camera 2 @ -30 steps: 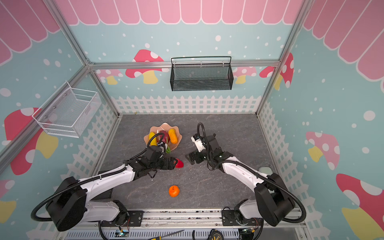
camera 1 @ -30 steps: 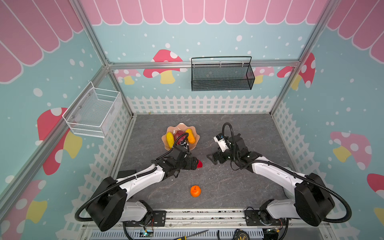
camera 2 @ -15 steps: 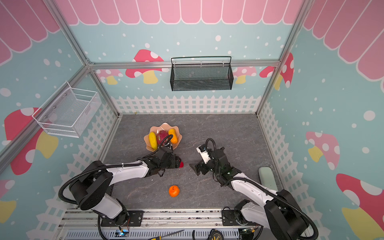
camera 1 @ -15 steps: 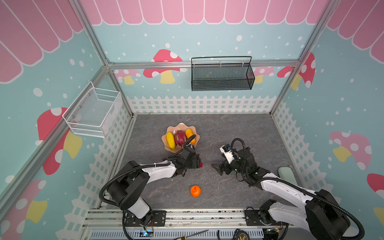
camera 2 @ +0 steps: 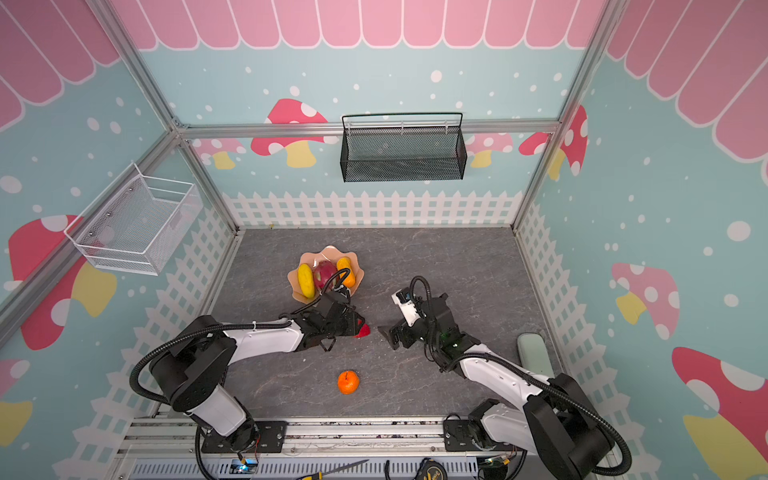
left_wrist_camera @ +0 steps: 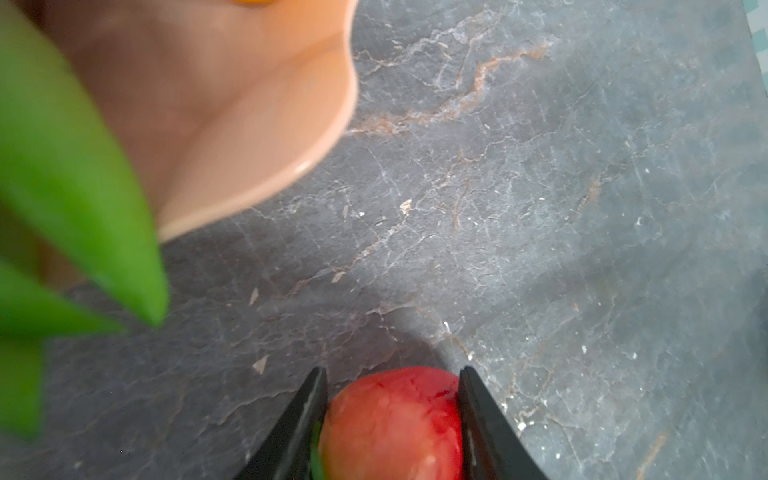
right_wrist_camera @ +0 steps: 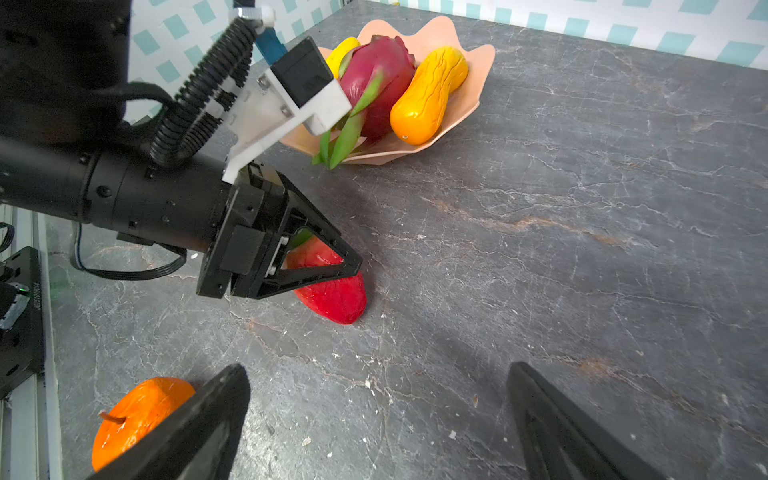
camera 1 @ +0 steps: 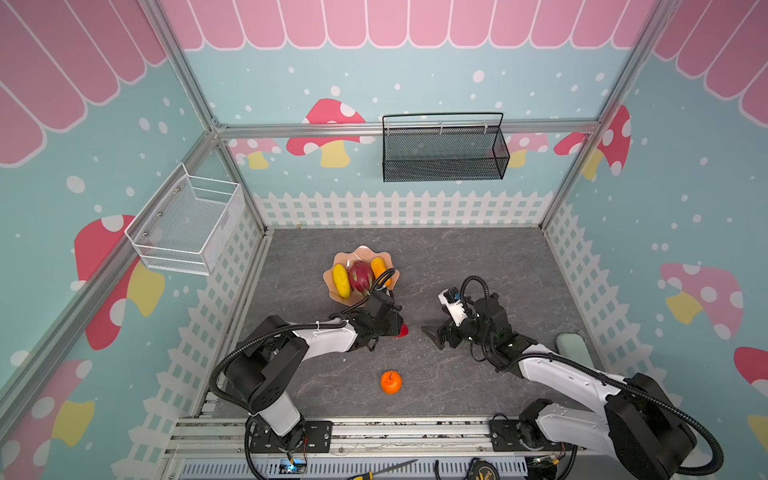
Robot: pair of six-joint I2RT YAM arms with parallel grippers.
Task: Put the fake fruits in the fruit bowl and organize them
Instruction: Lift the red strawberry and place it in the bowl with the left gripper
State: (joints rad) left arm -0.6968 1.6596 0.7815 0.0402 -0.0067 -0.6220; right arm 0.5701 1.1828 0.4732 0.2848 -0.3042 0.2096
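My left hand [left_wrist_camera: 392, 369] pinches the strawberry [left_wrist_camera: 392, 424] on the table [left_wrist_camera: 540, 208] near the fruit bowl [left_wrist_camera: 266, 137]; my right hand [right_wrist_camera: 377, 368] hangs wide, empty. The tapered fruit could squirt free as I lift.

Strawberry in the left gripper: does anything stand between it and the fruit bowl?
No, only bare table lies between the strawberry and the fruit bowl. Green tips of the dragon fruit overhang the near rim, so that side is crowded.
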